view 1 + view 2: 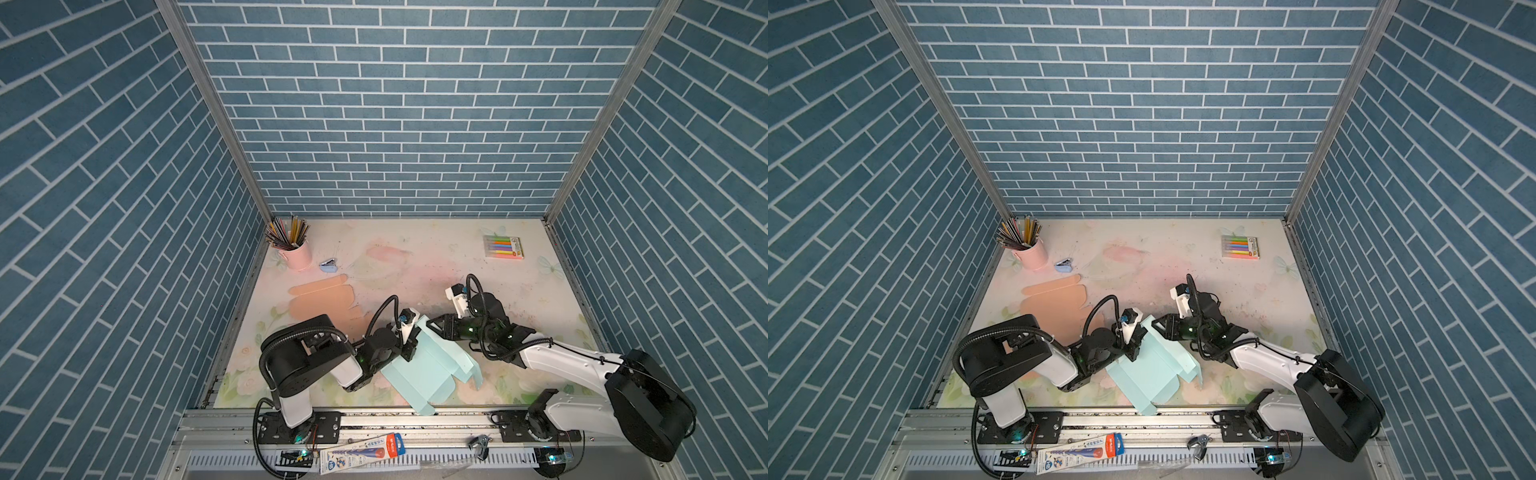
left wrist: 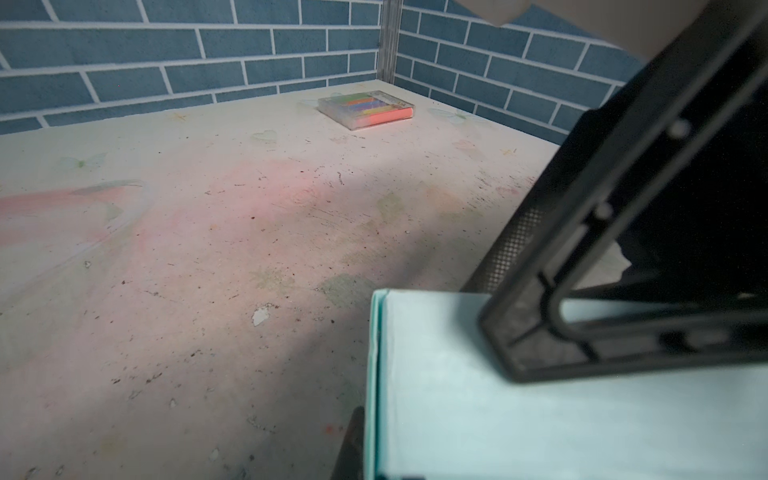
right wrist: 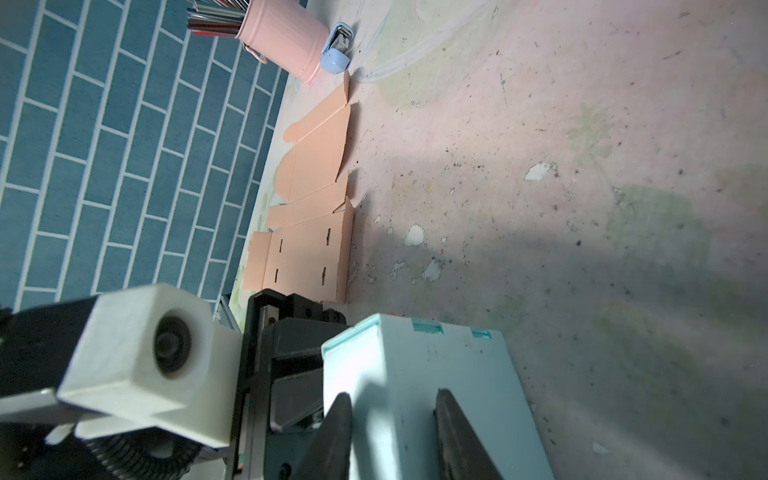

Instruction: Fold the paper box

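the pale teal paper box [image 1: 419, 368] lies half formed at the bench's [image 1: 436, 266] 6 o'clock edge. the left gripper [image 1: 409, 349] has its fingers [image 2: 353, 440] pressed together on the box's 10 o'clock wall. the right gripper's [image 1: 433, 324] fingers [image 3: 338, 432] stand spread over the raised panel at 12 o'clock. best to use the left pinch as an anchor and push that panel slowly along its crease, so the thin paper doesn't buckle

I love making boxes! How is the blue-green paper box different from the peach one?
The teal paper box has walls folded up; the peach paper box lies flat, unfolded. The teal one sits at the front with the left claw pinching it; the peach one lies untouched, farther back. Both are cut paper with flaps.
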